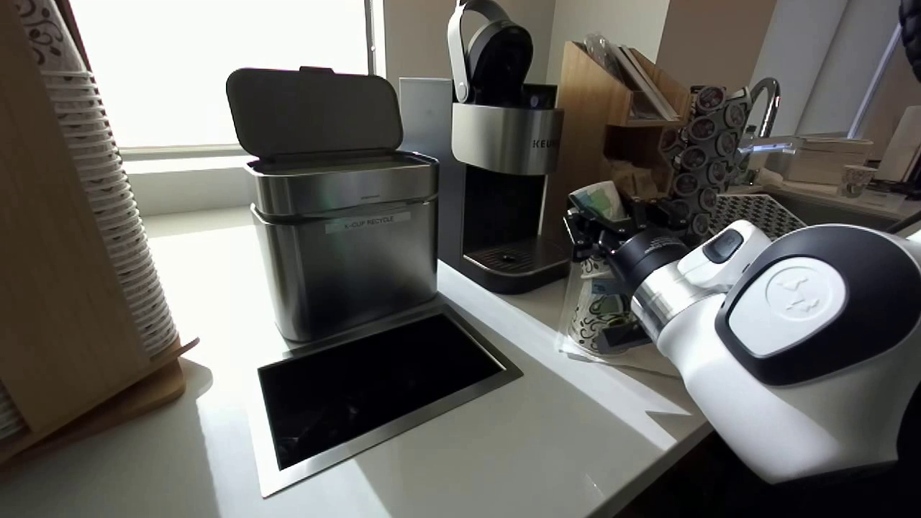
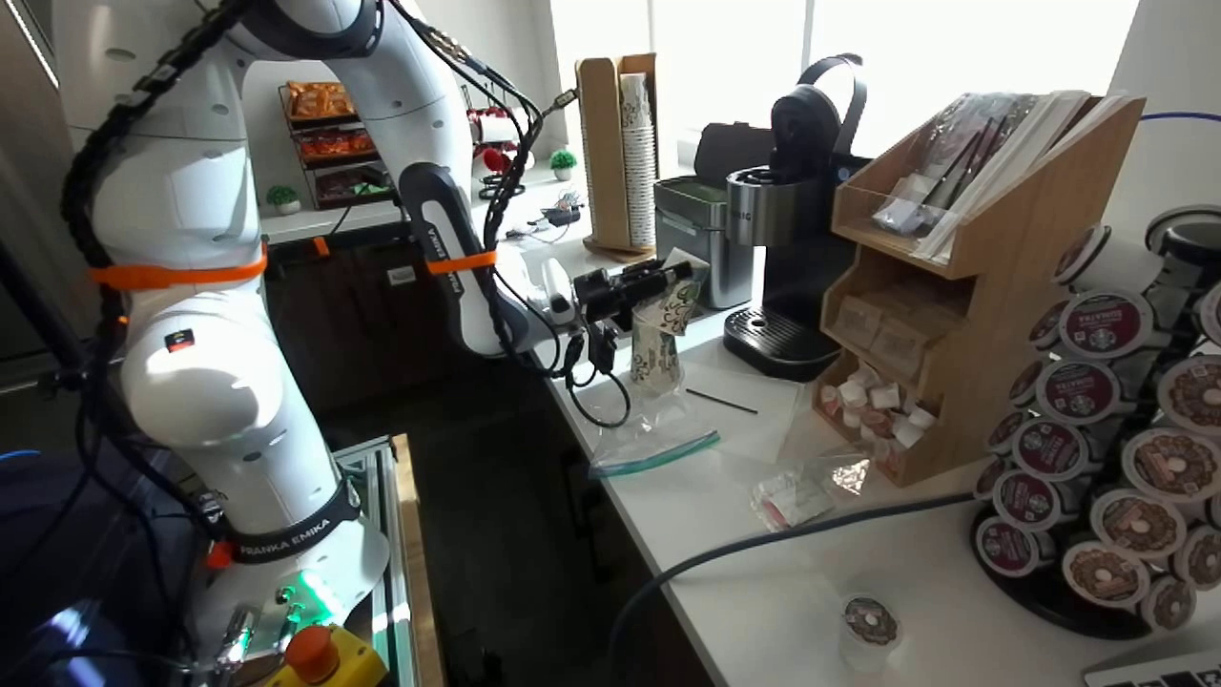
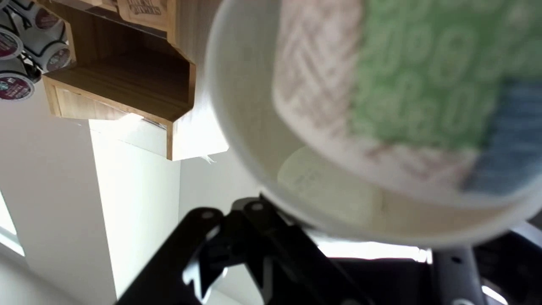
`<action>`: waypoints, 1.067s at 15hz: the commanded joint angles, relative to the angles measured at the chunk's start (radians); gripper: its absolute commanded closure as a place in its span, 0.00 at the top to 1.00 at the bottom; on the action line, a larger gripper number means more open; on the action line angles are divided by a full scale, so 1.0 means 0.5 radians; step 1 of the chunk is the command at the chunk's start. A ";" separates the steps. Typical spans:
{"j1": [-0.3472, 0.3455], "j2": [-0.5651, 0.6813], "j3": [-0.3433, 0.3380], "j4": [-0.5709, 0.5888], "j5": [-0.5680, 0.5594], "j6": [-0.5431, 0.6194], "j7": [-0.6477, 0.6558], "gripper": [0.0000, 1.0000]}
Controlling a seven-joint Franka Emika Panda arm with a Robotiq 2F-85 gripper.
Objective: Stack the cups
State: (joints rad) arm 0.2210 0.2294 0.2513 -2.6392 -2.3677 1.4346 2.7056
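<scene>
My gripper (image 2: 668, 278) is shut on a white paper cup (image 2: 679, 311) with dark swirls, held tilted above the counter. Its wide rim (image 3: 237, 140) fills much of the wrist view, with black fingers (image 3: 254, 209) against its outside. Inside that cup sits a white item (image 3: 419, 93) with green and blue patches. Directly below, a similar patterned cup (image 1: 586, 327) stands upside down on the counter, also visible in an exterior view (image 2: 656, 361). Whether the held cup touches the lower one, I cannot tell. Fingers and arm hide part of both.
A coffee maker (image 1: 507, 144) and a steel bin (image 1: 345, 252) stand behind. A dark opening (image 1: 381, 388) is cut into the counter. A clear bag (image 2: 653, 448) and a thin black stick (image 2: 722, 401) lie near the lower cup. A wooden organizer (image 2: 1011, 305) stands beyond.
</scene>
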 commanded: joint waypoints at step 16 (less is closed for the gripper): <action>0.036 0.323 0.070 0.027 -0.071 -0.516 0.079 0.40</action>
State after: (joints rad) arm 0.2369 0.3661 0.2789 -2.6178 -2.4002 1.2142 2.7067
